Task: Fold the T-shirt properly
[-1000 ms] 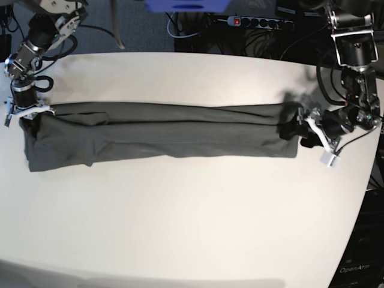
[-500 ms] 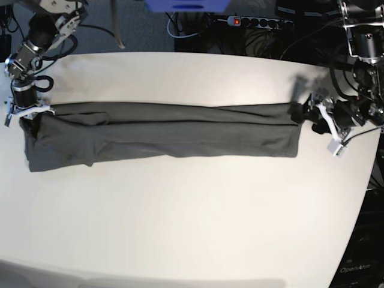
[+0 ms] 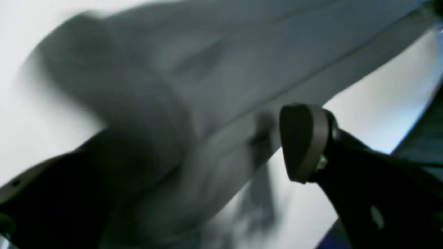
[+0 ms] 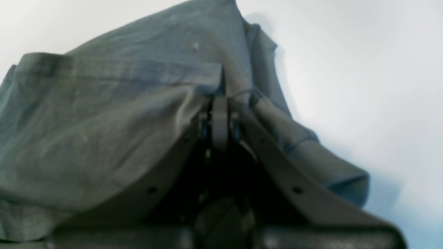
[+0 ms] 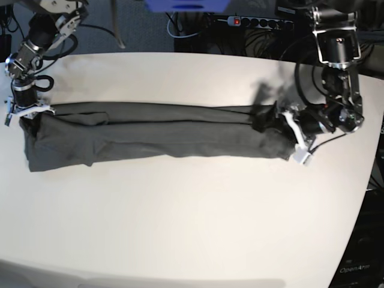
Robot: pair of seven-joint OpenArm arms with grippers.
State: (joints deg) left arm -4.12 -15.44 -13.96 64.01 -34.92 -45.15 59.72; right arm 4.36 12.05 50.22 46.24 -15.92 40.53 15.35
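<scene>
The dark grey T-shirt (image 5: 162, 135) lies on the white table (image 5: 180, 222) as a long narrow band running left to right. At its left end my right gripper (image 5: 29, 114) is shut on the cloth. The right wrist view shows the closed fingertips (image 4: 219, 114) pinching a bunched fold of the T-shirt (image 4: 104, 121). My left gripper (image 5: 273, 127) hovers over the band's right end with its jaws wide open. In the blurred left wrist view the T-shirt (image 3: 242, 52) lies under and between the spread fingers (image 3: 304, 141). No white label mark shows.
A power strip (image 5: 258, 22) and tangled cables lie on the floor behind the table's far edge. The table's curved right edge (image 5: 366, 180) runs close to the left arm. Bare tabletop fills the near half of the base view.
My left gripper swung out to the right, then came back left and now sits over the shirt's right end, still open. The right gripper and the shirt's left end have not moved.
</scene>
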